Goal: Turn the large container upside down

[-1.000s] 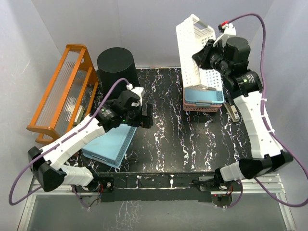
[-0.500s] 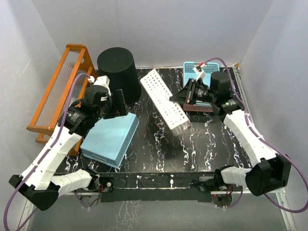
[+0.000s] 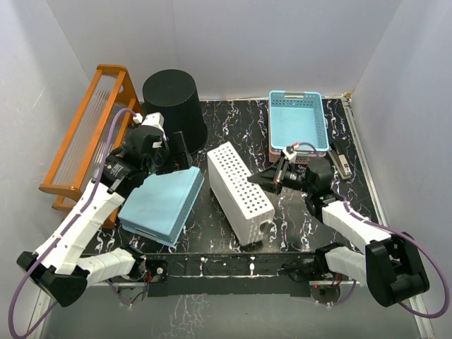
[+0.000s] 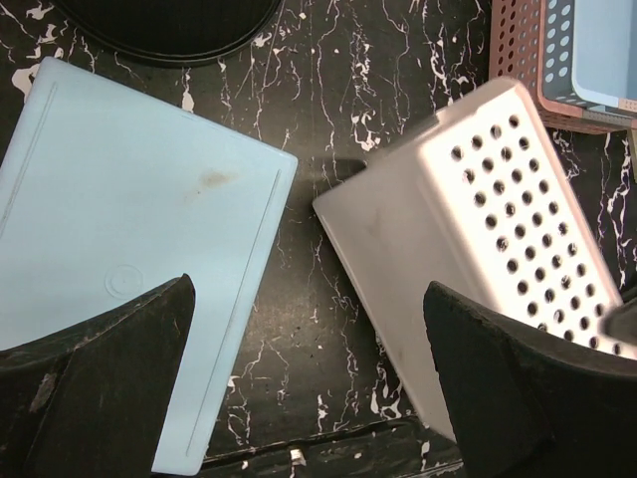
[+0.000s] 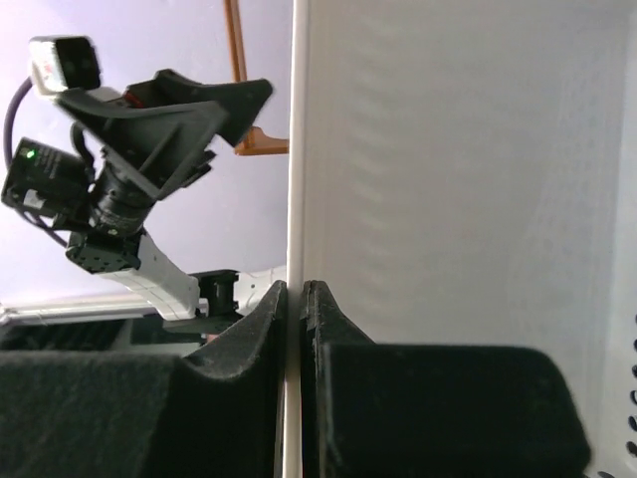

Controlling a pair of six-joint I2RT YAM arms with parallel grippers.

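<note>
Black bin is judged already stood mouth down; left gripper is spread wide, white basket wall is pinched by right gripper

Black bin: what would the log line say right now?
black bin: not held, back left | left gripper: open, empty | right gripper: shut on white basket

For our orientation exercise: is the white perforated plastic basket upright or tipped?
Tipped: white perforated plastic basket lies sideways, holed wall facing up.
</note>
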